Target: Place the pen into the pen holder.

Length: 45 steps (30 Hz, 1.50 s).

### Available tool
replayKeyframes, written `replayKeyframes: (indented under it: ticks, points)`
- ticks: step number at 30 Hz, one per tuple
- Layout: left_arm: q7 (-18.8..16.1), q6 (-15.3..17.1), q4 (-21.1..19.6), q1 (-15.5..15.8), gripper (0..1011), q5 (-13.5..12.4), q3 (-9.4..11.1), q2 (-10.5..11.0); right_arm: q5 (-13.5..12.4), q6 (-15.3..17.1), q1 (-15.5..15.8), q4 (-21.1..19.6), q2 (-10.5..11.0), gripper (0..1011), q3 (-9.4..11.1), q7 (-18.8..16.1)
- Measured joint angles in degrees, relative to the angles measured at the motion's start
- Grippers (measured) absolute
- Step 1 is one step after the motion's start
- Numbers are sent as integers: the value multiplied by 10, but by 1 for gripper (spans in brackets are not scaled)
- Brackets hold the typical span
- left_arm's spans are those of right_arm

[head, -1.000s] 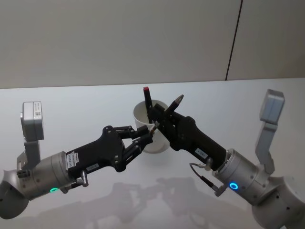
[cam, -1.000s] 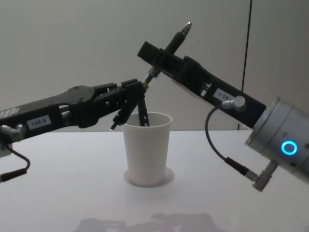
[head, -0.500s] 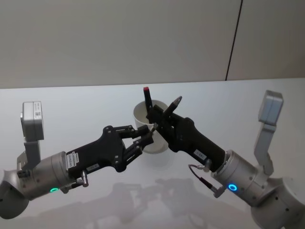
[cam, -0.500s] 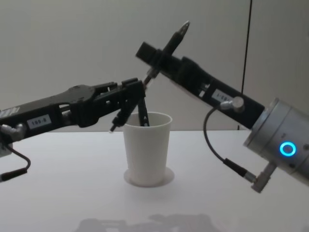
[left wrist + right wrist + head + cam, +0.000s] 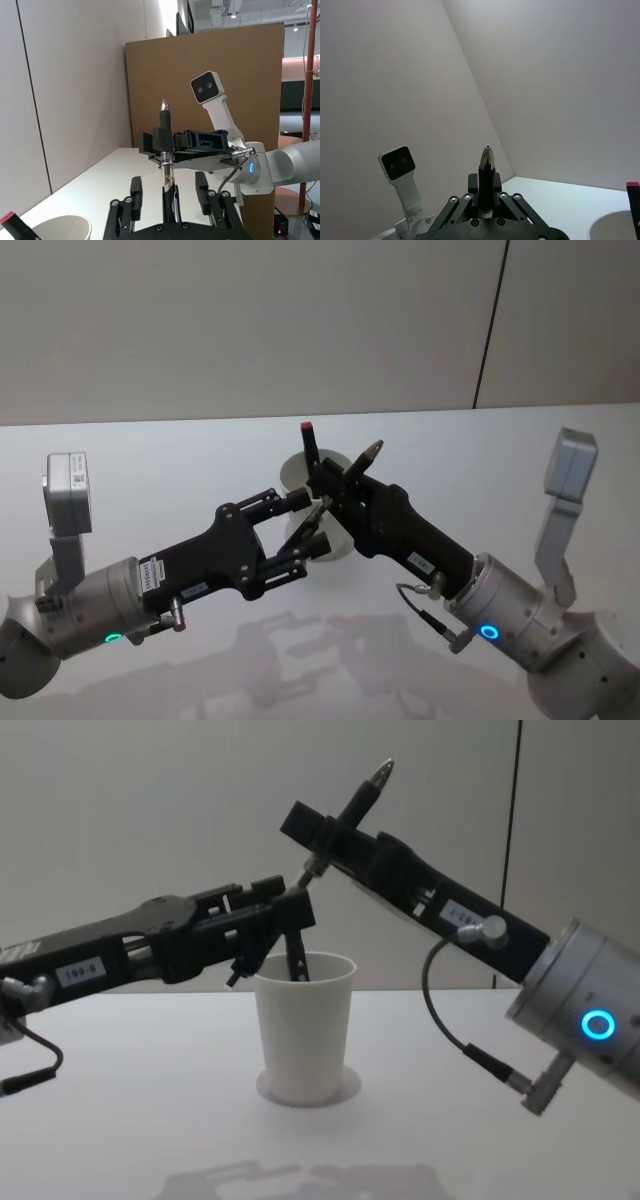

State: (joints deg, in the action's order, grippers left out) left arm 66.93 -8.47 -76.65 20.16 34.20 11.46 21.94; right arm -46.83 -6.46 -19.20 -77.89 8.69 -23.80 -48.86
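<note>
My right gripper (image 5: pixel 316 840) is shut on the pen (image 5: pixel 366 794), a dark pen with a silver tip pointing up and away, held tilted above the pen holder (image 5: pixel 305 1030), a white paper cup on the table. The pen's lower end sits between the spread fingers of my left gripper (image 5: pixel 290 910), which is open and not touching it. In the left wrist view the pen (image 5: pixel 164 120) stands between my two fingers (image 5: pixel 135 187). In the head view both grippers meet over the cup (image 5: pixel 292 472).
Another dark pen with a red cap (image 5: pixel 308 430) stands in the cup, leaning against its wall. A brown board (image 5: pixel 200 85) stands behind the table in the left wrist view. The white table (image 5: pixel 130 1120) spreads around the cup.
My left gripper has opened and let go of the pen's lower end. The right gripper keeps the pen and has hardly moved.
</note>
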Motion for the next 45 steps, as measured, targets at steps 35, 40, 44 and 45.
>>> replayKeyframes:
  ticks: [35, 40, 44, 45]
  points:
    - [0, 0, 0, 0, 1000, 0, 0, 0, 34, -14, 21, -54, 33, 132, 10, 74]
    - [0, 0, 0, 0, 1000, 0, 0, 0, 53, -17, 27, -73, 44, 133, 16, 102]
    - [0, 0, 0, 0, 1000, 0, 0, 0, 74, -24, 33, -92, 54, 133, 20, 127]
    - [0, 0, 0, 0, 1000, 0, 0, 0, 79, -26, 34, -95, 55, 133, 21, 132]
